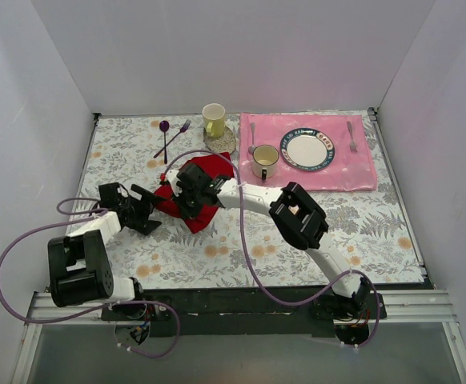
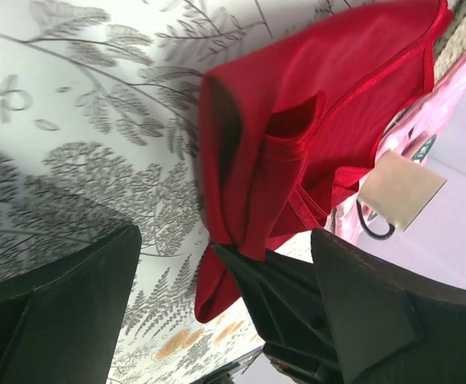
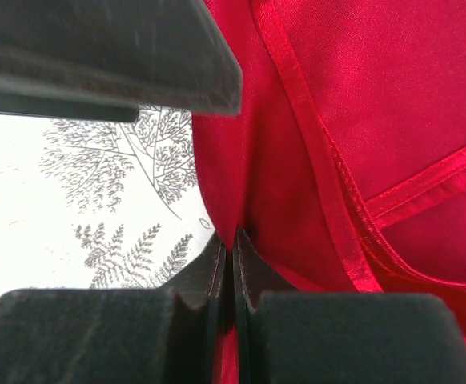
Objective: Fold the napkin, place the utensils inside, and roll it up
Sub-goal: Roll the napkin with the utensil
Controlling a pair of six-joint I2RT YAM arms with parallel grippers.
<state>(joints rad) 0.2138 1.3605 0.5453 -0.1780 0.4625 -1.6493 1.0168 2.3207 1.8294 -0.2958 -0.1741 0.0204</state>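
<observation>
Pinching shut with the right end effector (image 3: 233,240) on a hemmed fold of the napkin (image 3: 393,104), with red cloth caught between the narrow fingertips. Reaching in from the napkin's right side, with the wrist over the bunched cloth in the overhead view.

Gaping wide with the left end effector (image 1: 153,210), gripping nothing, just beside the napkin's left edge and pointed at it. Cannot tell from the wrist view whether its dark fingers (image 2: 65,312) touch the fabric.

Resting on the floral table (image 1: 337,232), left of the middle: the napkin, doubled over and rumpled rather than flat, with stitched hems along the layers.

Behind the napkin, near it: a yellow mug (image 1: 213,120) on a round doily (image 1: 222,138). Behind the napkin and to its left: a purple spoon and fork (image 1: 169,142), crossed over each other.

Just right of the napkin: a cream mug (image 1: 265,162) on the near left corner of a pink placemat (image 1: 337,172). Farther right of the napkin, on the same placemat: a silver spoon (image 1: 252,132), a blue-rimmed plate (image 1: 306,150), then a silver fork (image 1: 351,136).
</observation>
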